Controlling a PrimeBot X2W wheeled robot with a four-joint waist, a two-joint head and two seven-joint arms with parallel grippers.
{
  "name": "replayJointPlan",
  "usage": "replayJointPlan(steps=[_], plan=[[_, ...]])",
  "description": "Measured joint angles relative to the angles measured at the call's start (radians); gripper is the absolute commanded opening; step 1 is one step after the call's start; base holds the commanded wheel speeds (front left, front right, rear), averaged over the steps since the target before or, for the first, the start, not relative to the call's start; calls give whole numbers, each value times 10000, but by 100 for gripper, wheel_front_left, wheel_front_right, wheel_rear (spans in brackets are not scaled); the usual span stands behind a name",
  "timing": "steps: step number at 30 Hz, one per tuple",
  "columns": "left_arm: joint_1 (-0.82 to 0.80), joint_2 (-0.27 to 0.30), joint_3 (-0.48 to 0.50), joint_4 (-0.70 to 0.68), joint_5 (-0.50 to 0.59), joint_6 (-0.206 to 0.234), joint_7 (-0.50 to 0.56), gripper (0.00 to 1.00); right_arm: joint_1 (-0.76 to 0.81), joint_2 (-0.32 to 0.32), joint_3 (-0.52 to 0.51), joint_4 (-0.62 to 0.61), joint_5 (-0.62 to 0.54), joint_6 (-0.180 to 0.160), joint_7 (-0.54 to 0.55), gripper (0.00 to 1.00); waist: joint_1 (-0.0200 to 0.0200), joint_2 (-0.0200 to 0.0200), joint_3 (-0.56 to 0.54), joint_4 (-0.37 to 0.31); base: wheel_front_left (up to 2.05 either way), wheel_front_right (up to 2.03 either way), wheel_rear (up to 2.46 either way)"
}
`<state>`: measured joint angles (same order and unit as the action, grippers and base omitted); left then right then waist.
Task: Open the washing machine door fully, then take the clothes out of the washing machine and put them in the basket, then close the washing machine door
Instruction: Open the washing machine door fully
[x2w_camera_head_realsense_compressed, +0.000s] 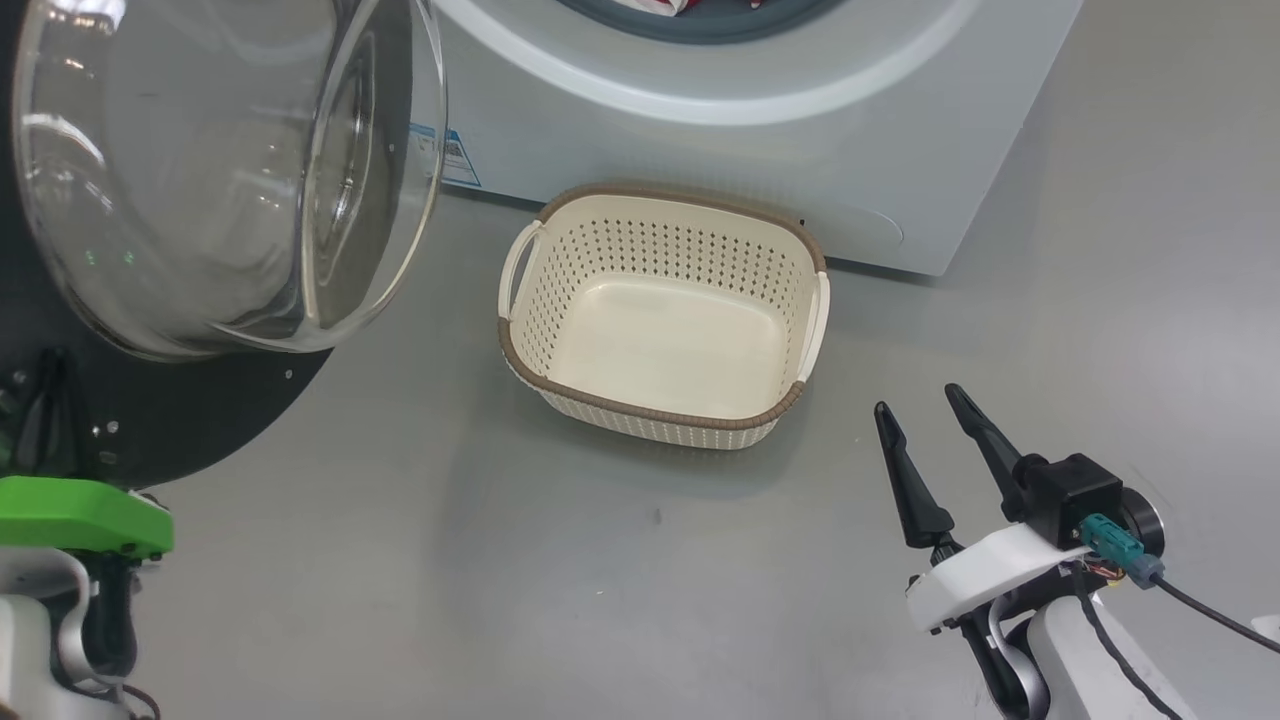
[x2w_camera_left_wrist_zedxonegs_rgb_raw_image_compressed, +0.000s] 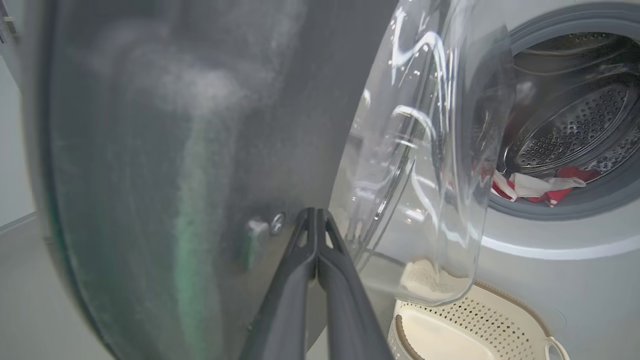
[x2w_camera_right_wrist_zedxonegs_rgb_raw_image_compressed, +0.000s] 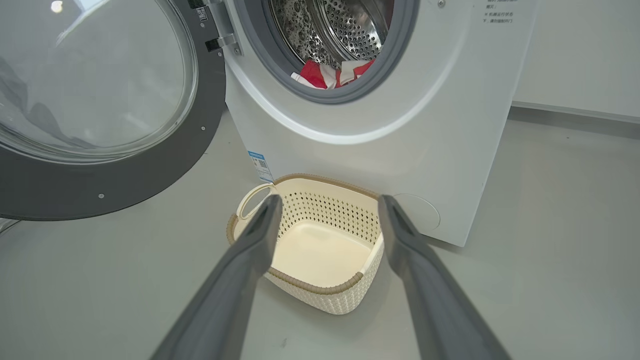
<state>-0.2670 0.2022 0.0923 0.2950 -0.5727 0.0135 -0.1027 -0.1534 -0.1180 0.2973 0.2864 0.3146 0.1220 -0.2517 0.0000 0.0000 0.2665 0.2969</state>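
- Red-and-white fabric clothes (x2w_camera_right_wrist_zedxonegs_rgb_raw_image_compressed: 316, 75) lie in the white front-loading washing machine (x2w_camera_right_wrist_zedxonegs_rgb_raw_image_compressed: 450, 125), upper centre of frame.
- Round black-rimmed glass door (x2w_camera_right_wrist_zedxonegs_rgb_raw_image_compressed: 90, 90) hangs open, upper left.
- Left jaws clenched together; right jaws released.

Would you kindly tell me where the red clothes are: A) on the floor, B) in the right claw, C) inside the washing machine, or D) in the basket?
C: the clothes lie inside the washing machine, while the basket holds nothing and the right claw stands open.
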Motion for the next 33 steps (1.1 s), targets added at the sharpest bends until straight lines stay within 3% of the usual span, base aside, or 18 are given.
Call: replayJointPlan(steps=[13, 33], plan=[[-850, 698, 1047, 637, -642, -12, -44, 0, -481, -407, -69, -186, -107, 0, 100, 100, 0, 0, 1014, -96, 0, 0, 0], [-1700, 1327, 1613, 1969, -874, -104, -159, 0, -656, -727, -213, -311, -171, 0, 222, 100, 0, 0, 1870, -85, 0, 0, 0]])
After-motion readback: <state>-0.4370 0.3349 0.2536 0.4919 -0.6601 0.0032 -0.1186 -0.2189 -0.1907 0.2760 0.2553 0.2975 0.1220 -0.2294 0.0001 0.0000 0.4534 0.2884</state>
